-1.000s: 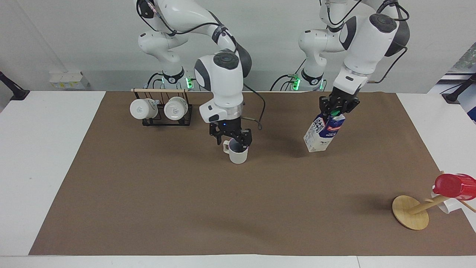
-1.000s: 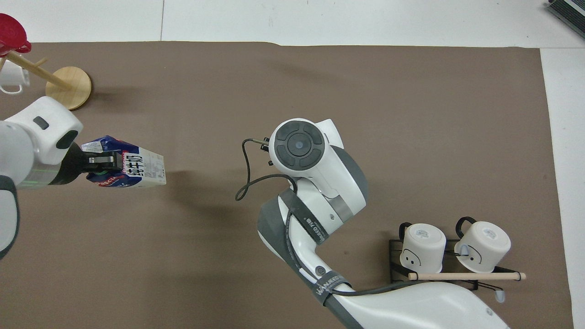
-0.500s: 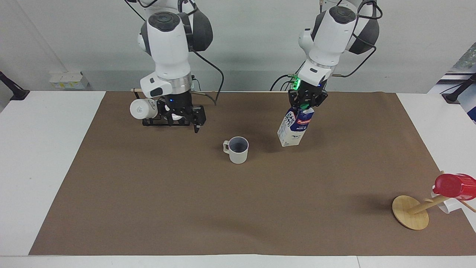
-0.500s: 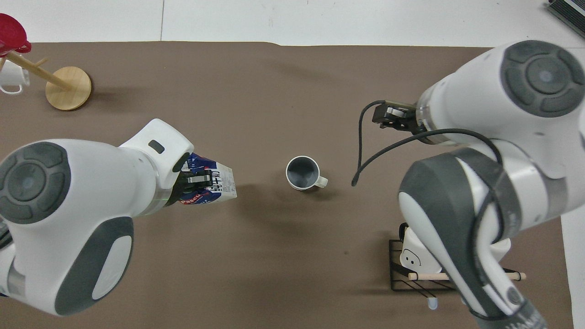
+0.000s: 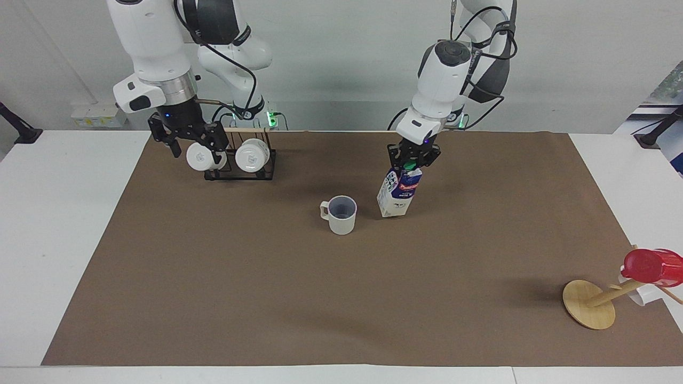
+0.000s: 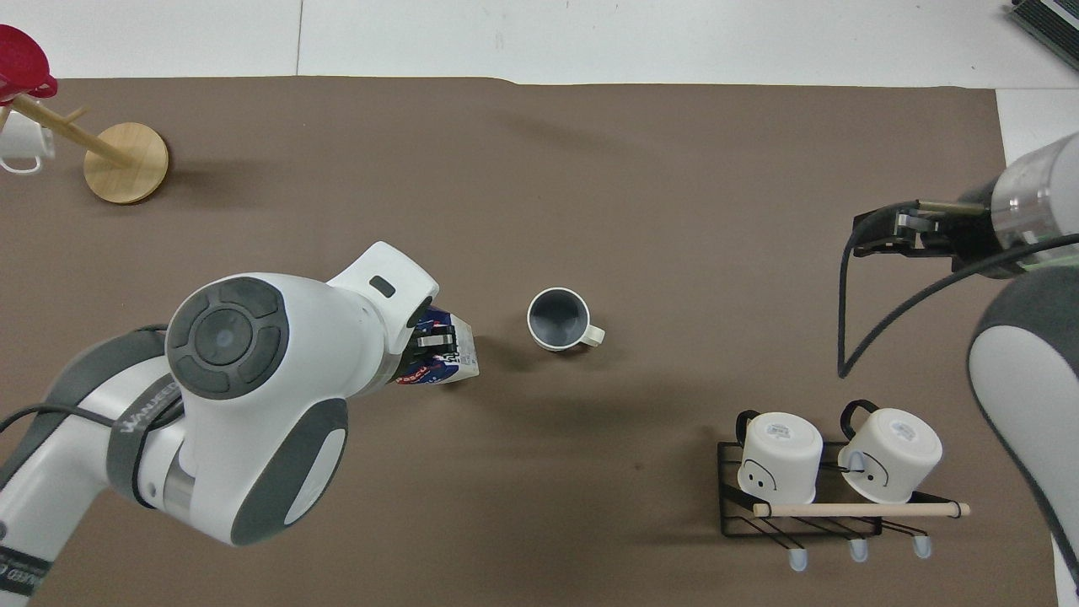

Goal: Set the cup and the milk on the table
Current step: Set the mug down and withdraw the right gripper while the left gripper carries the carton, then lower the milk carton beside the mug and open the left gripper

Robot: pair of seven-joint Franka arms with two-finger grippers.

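Has let go of the matte beige-white mug with the grey-blue inside (image 5: 341,216). Stands upright now on the brown middle of the wide white table (image 5: 213,298), handle toward the right arm's end, nothing touching it. Means half the task looks done. Has pulled the right gripper (image 5: 196,152) up and away, fingers spread and empty, off to the side of the black wire rack (image 5: 240,169) holding the two brighter white mugs (image 5: 252,155). Has meanwhile swung the small blue-and-white gable-top milk carton (image 5: 397,193) in just beside the mug, toward the left arm's end, and lower. Still pinched at its gable top by the left gripper (image 5: 412,164) and hanging tilted below the fingers. Cannot tell whether the bottom edge touches the brown surface yet. Probably calls for straightening, lowering, then release.
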